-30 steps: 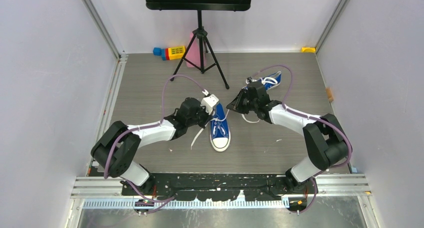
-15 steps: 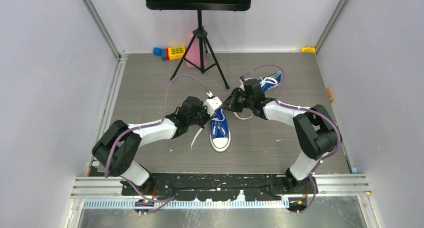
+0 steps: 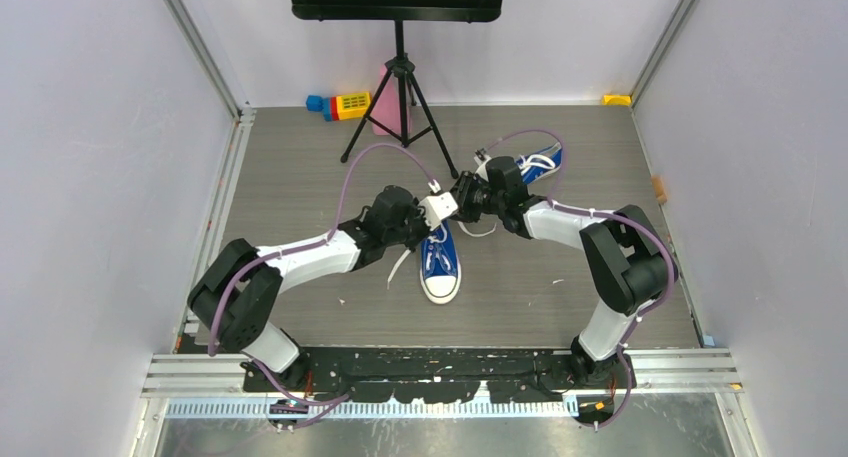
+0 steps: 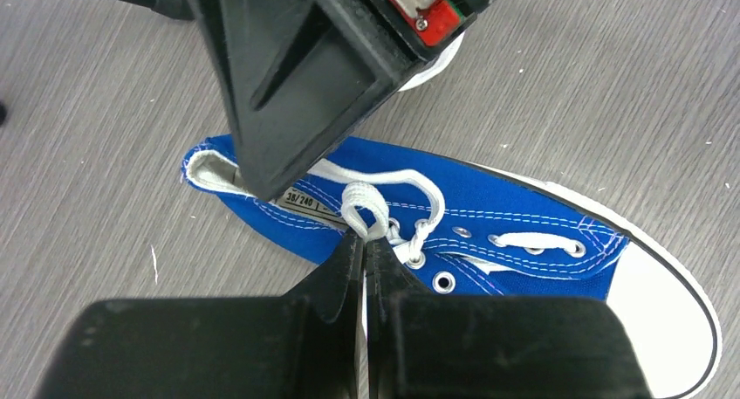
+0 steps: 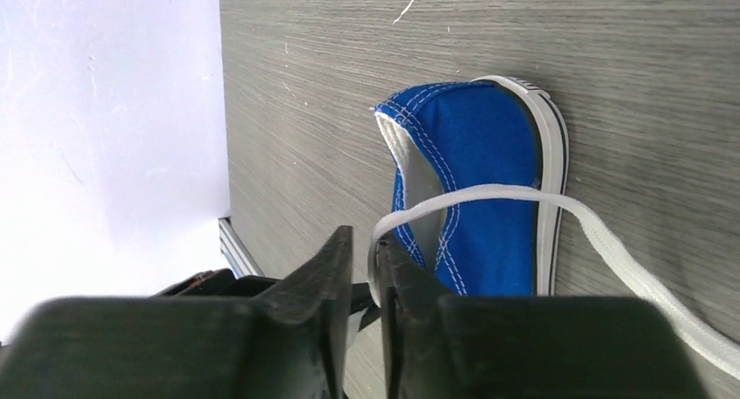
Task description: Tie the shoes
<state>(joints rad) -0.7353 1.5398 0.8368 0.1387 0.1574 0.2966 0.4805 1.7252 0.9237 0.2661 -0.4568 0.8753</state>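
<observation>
Size print "38/240" on the label [image 4: 305, 198] inside the blue shoe [image 4: 489, 220], nothing else legible

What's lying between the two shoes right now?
The right arm's wrist and a slack loop of white lace, seen in the top view.

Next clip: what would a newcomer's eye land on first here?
The blue sneaker at mid-table, worked from both sides. The left gripper is pinched shut on a white lace loop above its tongue; the right gripper, jaws slightly parted, sits beside a lace strand. The second sneaker lies farther back, right.
</observation>
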